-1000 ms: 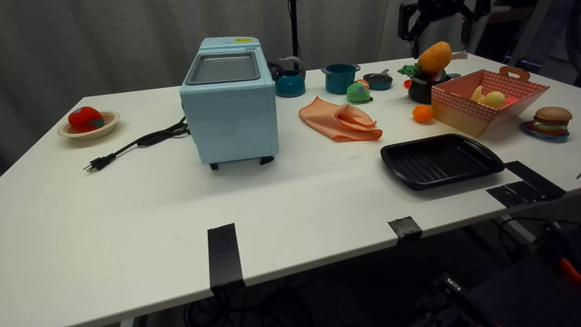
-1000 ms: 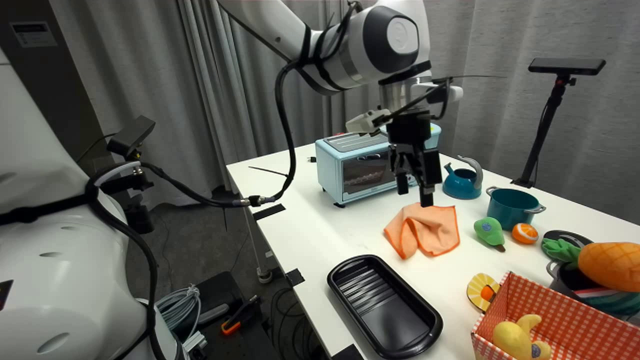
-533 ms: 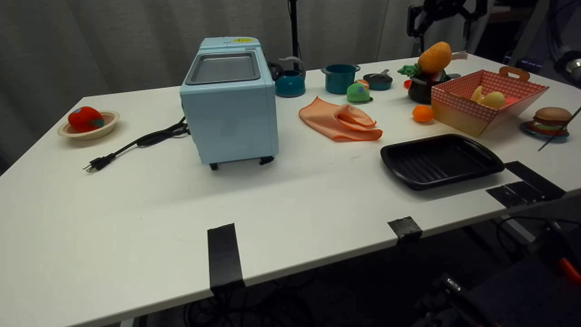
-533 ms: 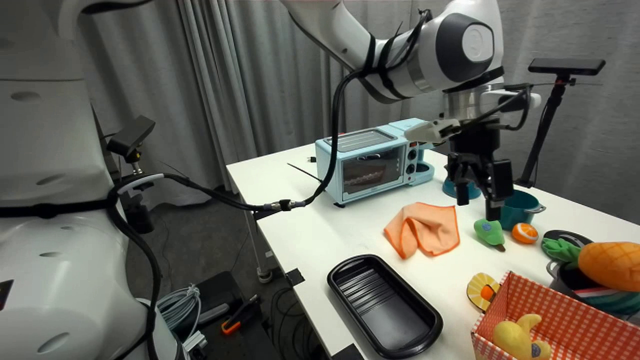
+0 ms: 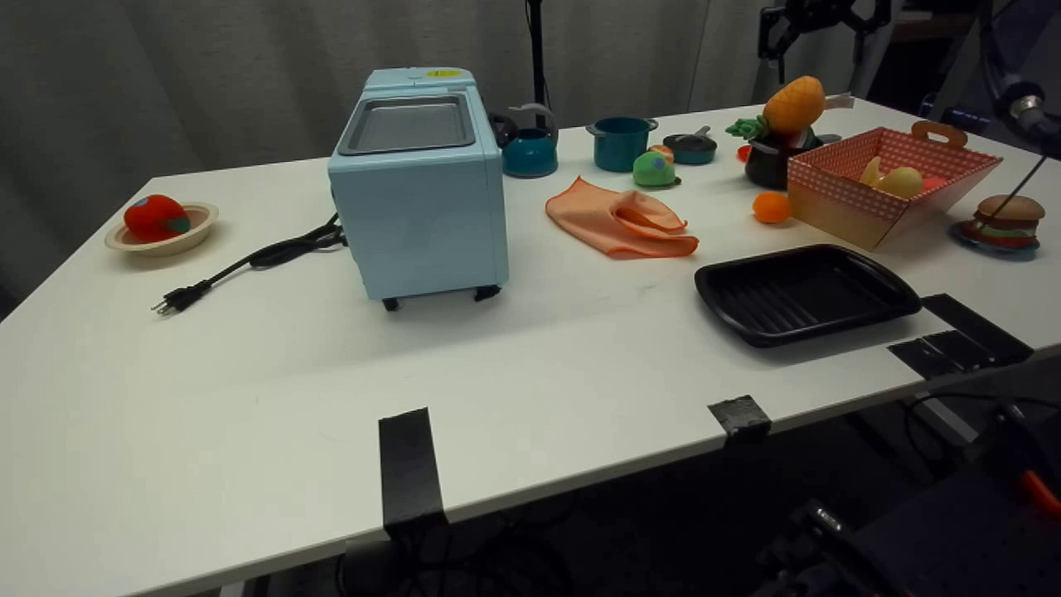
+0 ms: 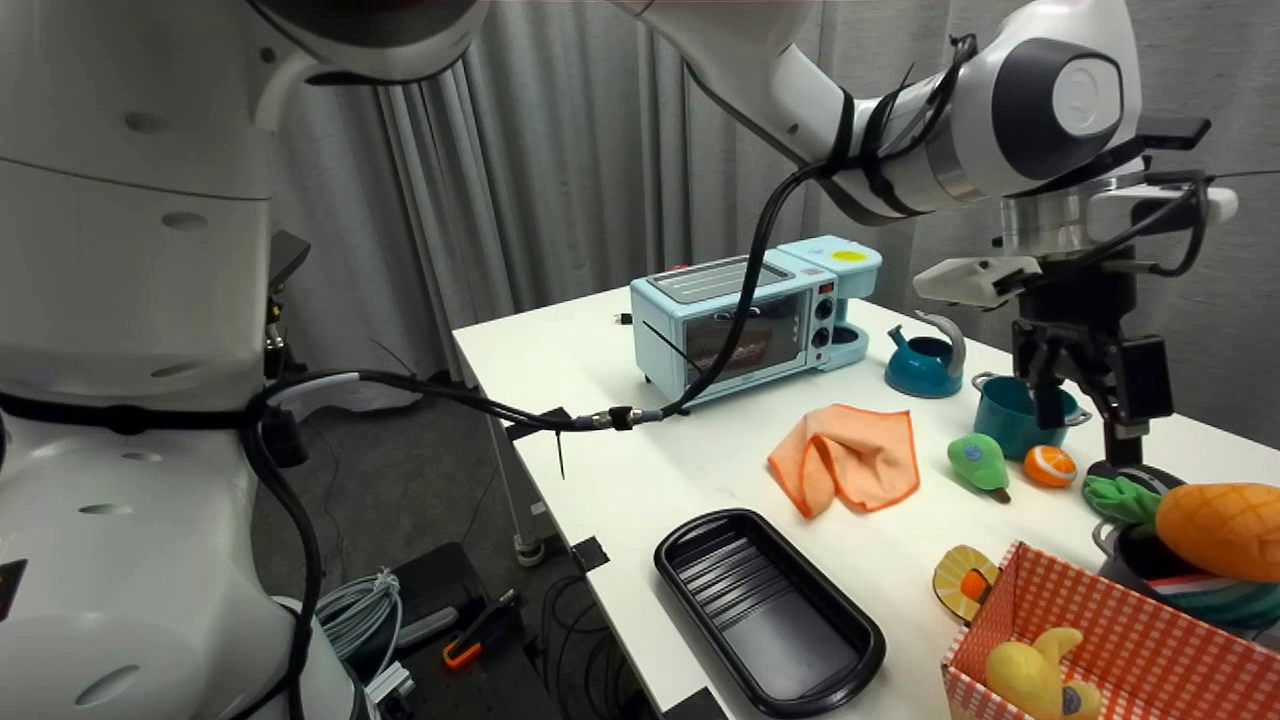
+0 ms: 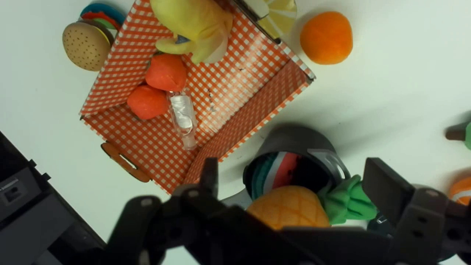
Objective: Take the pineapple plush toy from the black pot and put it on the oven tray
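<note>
Your gripper (image 5: 821, 70) hangs higher than the pineapple plush toy (image 5: 794, 105) slanting atop the black pot (image 5: 767, 171) in an exterior view; the oven tray (image 6: 775, 615) lies well apart on the white bench (image 6: 640, 470) in an exterior view; and your jaws stand wide apart in the wrist view.

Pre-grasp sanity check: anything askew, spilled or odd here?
Pineapple plush toy perches tilted atop the black pot, mostly above its rim, possibly unstable. Power plug lies unconnected on the table. No spill visible.

White table (image 5: 580, 365) under black tray (image 6: 785, 635), pot (image 7: 300, 138), cloth (image 6: 845, 455) (rumpled).
</note>
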Tool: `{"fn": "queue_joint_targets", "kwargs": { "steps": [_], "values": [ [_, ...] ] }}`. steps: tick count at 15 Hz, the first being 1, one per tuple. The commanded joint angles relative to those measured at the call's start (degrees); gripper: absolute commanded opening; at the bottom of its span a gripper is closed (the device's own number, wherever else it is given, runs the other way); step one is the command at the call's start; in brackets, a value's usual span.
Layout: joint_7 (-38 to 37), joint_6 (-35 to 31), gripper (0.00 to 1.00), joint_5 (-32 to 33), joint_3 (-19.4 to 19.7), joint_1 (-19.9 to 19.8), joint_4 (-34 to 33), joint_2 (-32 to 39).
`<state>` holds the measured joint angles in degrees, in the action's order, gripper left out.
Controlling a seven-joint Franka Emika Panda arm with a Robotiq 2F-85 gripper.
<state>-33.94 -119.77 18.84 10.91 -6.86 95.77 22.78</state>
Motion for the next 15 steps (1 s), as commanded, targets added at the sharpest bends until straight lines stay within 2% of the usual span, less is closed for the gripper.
{"fn": "queue_joint_targets", "kwargs": {
  "steps": [1,6,15],
  "values": [
    [0.3,0.0,1.0,-0.7,1.4,0.9,-0.9,0.7],
    [0.1,0.0,1.0,-0.8,1.4,0.9,-1.7,1.1],
    [-2.5,5.6,1.0,-4.0,2.3,0.4,-15.2,12.2]
  ]
}}
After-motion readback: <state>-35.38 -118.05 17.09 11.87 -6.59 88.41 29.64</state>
